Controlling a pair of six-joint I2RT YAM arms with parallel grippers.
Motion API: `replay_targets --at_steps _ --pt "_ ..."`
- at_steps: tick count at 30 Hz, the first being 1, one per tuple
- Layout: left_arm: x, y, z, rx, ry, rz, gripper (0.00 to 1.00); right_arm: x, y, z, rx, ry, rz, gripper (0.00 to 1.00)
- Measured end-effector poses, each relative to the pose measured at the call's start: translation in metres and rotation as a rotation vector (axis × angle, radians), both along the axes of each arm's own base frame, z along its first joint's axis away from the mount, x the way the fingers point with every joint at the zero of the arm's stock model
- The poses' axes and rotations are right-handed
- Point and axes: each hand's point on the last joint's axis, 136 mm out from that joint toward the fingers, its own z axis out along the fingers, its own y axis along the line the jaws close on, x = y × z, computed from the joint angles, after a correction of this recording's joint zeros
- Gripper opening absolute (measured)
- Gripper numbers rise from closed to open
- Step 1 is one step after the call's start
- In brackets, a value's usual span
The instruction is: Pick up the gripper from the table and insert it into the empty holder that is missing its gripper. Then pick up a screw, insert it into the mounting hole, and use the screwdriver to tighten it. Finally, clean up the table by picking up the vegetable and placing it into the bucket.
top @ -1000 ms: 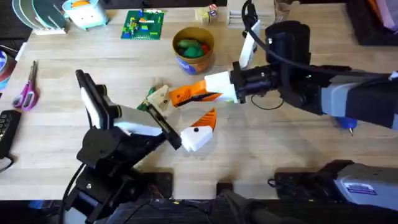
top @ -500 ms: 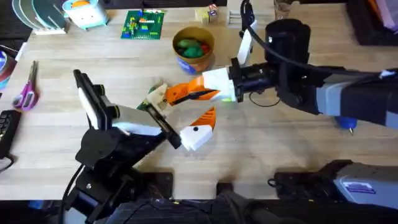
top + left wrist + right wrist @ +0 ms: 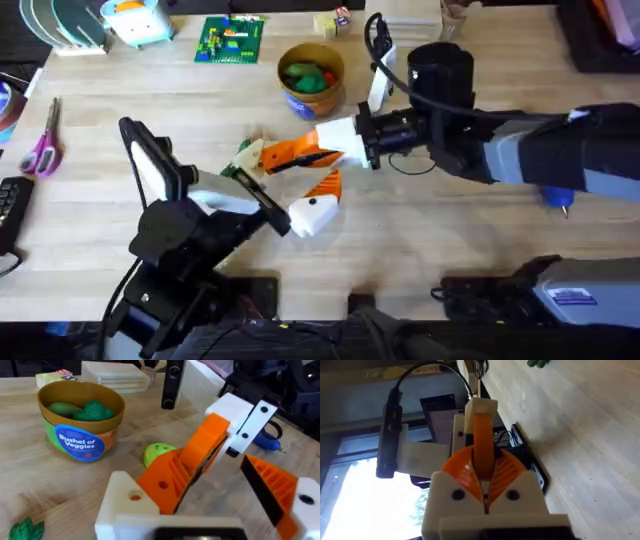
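Note:
My right gripper (image 3: 300,152) is shut on the orange ribbed gripper wedge (image 3: 275,156) and holds it against the cream-white holder (image 3: 254,154), the bare finger of my left gripper (image 3: 292,172). In the left wrist view the wedge (image 3: 172,477) sits slanted against the holder (image 3: 122,505). The left gripper stands open, its other finger carrying an orange pad (image 3: 280,487). A green vegetable (image 3: 240,166) lies on the table, partly hidden beside the holder. The bucket (image 3: 311,92) at the back holds green toys. The blue screwdriver (image 3: 558,198) lies at the right. The screw is out of view.
A yellow-green disc (image 3: 157,452) lies between the bucket and my grippers. A green brick plate (image 3: 230,40) sits at the back, and scissors (image 3: 42,150) lie at the far left. A black cable (image 3: 405,165) loops under the right arm.
The right arm has moved left with the orange wedge, bringing it closer against the holder. The left arm has barely shifted.

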Motion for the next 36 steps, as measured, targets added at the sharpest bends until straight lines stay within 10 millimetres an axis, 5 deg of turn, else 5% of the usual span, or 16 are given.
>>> replay_targets --at_steps 24,36 --pt "-0.006 -0.005 0.001 -0.006 -0.003 -0.055 0.991 -0.003 -0.002 0.003 0.011 0.049 0.017 0.008" --pt "-0.026 -0.021 0.003 0.002 -0.029 -0.204 0.991 -0.006 -0.007 -0.007 0.03 0.079 0.08 0.008"
